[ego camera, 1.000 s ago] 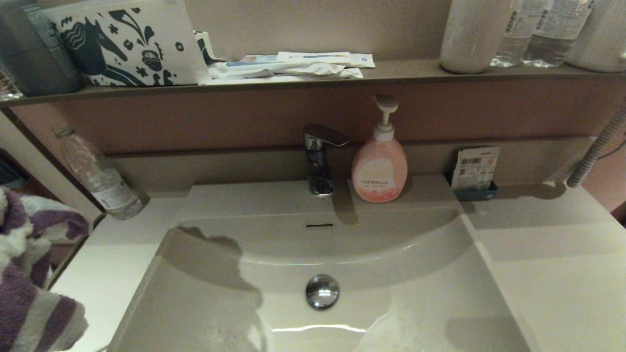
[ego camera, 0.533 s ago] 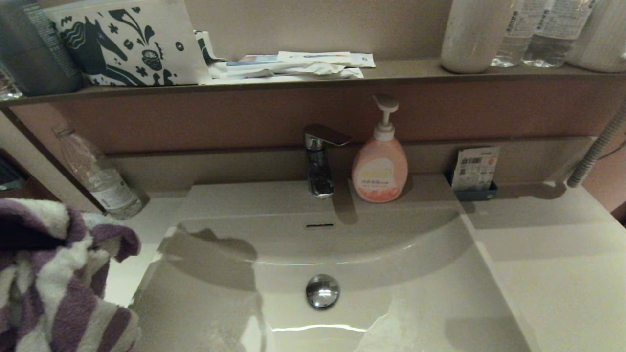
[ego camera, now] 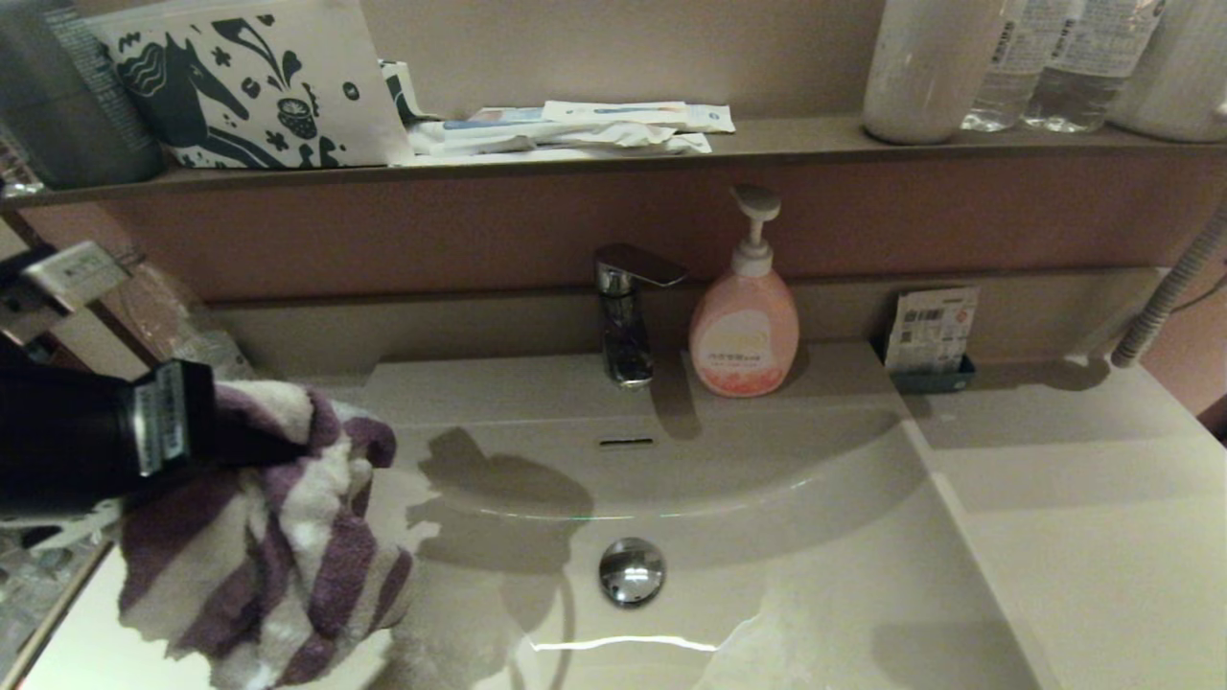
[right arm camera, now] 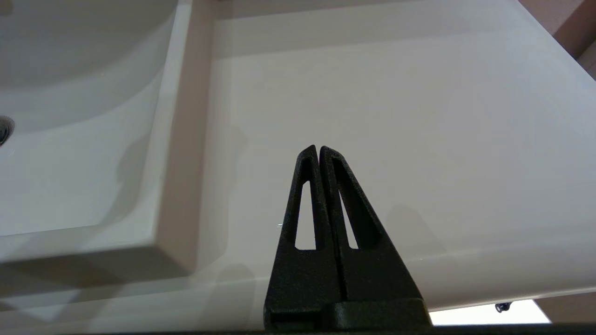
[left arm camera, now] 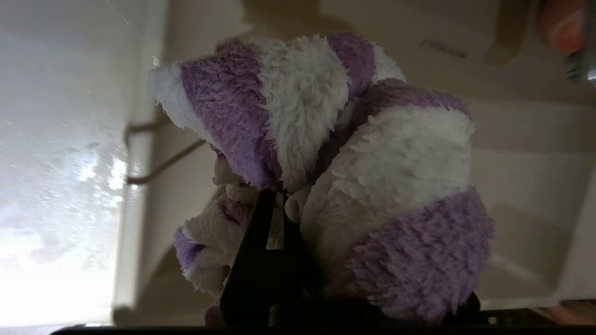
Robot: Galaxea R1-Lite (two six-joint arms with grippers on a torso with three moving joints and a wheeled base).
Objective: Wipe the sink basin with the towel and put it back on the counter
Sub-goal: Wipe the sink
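Towel (ego camera: pixel 278 537) hangs bunched from our left hand (left arm camera: pixel 274 204), which pinches it, above the left edge of the sink basin (ego camera: pixel 767 537), ready for wiping. Our right hand (right arm camera: pixel 319 151), pressed together, waits over the tabletop (right arm camera: pixel 396 116).

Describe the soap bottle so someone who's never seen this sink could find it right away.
Start at the chrome faucet behind the sink basin. Just to its right stands the soap bottle: squat, pink, with a white pump, the only coloured bottle there.
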